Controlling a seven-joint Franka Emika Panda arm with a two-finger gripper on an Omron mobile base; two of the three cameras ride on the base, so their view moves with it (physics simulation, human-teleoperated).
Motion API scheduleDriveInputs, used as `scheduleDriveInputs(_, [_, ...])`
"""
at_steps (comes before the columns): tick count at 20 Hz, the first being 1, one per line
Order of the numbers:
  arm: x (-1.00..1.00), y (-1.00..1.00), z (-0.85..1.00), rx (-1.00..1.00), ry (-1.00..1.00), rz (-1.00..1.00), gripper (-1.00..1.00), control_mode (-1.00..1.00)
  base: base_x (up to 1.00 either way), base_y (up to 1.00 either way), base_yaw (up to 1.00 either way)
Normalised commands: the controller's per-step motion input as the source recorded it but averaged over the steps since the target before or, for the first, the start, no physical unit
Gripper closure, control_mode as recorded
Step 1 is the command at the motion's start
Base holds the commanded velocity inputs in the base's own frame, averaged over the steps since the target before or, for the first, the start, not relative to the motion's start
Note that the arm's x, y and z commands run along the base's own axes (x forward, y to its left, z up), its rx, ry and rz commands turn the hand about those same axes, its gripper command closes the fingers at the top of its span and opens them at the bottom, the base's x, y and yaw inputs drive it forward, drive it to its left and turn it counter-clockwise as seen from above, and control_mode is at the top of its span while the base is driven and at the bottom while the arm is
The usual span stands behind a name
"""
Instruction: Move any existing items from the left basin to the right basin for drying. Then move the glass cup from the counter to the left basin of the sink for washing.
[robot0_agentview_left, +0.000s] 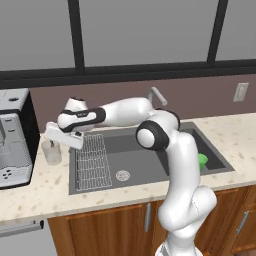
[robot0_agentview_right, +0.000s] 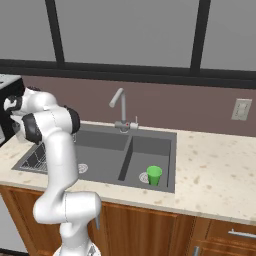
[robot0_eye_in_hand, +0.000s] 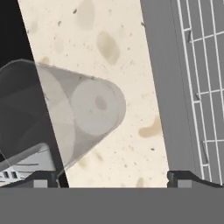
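You see the glass cup (robot0_agentview_left: 52, 151) standing upright, its long axis vertical, on the counter (robot0_agentview_left: 45, 187) just left of the sink (robot0_agentview_left: 75, 187), beside a coffee machine (robot0_agentview_left: 15, 137). In the hand view, you look down into the tumbler (robot0_eye_in_hand: 65, 118), its round base toward the speckled stone. The gripper (robot0_eye_in_hand: 111, 177) hovers above, jaws apart, nothing between them; the left fingertip (robot0_eye_in_hand: 41, 178) overlaps the glass. The arm partly hides the left basin (robot0_agentview_right: 100, 155). From the right, a green cup (robot0_agentview_right: 154, 175) stands in the right basin (robot0_agentview_right: 150, 150).
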Motion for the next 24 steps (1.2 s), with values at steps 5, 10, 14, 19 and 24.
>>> scheduleDriveInputs(5, [0.02,0.0,0.0,0.0,-0.13,-0.01,-1.0,-1.0,0.0,0.0,0.0])
scheduleDriveInputs(10, [0.06,0.0,-0.02,0.0,-0.08,-0.02,-1.0,-1.0,0.0,0.0,0.0])
scheduleDriveInputs(14, [0.03,0.0,-0.17,0.0,-0.04,-0.02,-1.0,-1.0,0.0,0.0,0.0])
scheduleDriveInputs(19, [0.02,0.0,-0.26,0.0,-0.01,-0.03,-1.0,-1.0,0.0,0.0,0.0])
scheduleDriveInputs(24, [0.0,0.0,-0.19,0.0,-0.02,-0.03,-1.0,-1.0,0.0,0.0,0.0])
